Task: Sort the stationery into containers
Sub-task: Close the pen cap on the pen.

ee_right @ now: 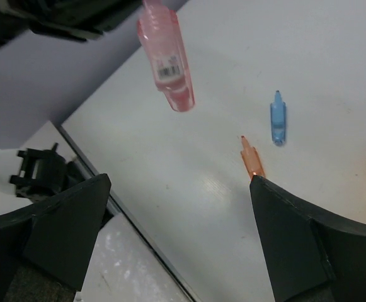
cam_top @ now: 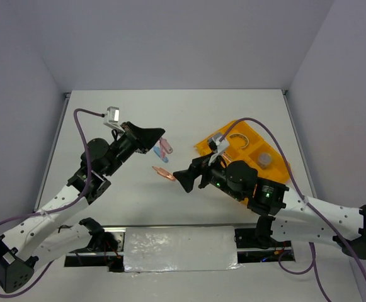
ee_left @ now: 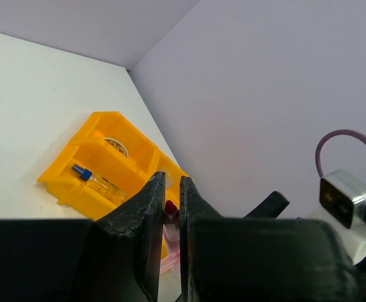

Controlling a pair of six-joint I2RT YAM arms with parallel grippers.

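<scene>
My left gripper [cam_top: 158,136] is shut on a salmon-pink pen-like piece [cam_top: 165,148] and holds it above the table; the piece shows between the jaws in the left wrist view [ee_left: 169,211] and hangs in the right wrist view [ee_right: 167,60]. A blue pen-like piece [cam_top: 157,151] [ee_right: 278,119] lies on the table beneath it. A second salmon-pink piece [cam_top: 163,172] [ee_right: 252,157] lies by my right gripper [cam_top: 181,179] [ee_right: 177,182], which is open and empty. The orange-yellow tray [cam_top: 255,135] [ee_left: 101,126] holds the tan tape ring [cam_top: 237,139], the greyish cup [cam_top: 266,160] and the blue-capped bottle [ee_left: 97,181].
Grey walls close off the table at the back and both sides. A metal rail and a foil-covered plate [cam_top: 179,248] run along the near edge between the arm bases. The right arm's cable [cam_top: 277,148] arcs over the tray.
</scene>
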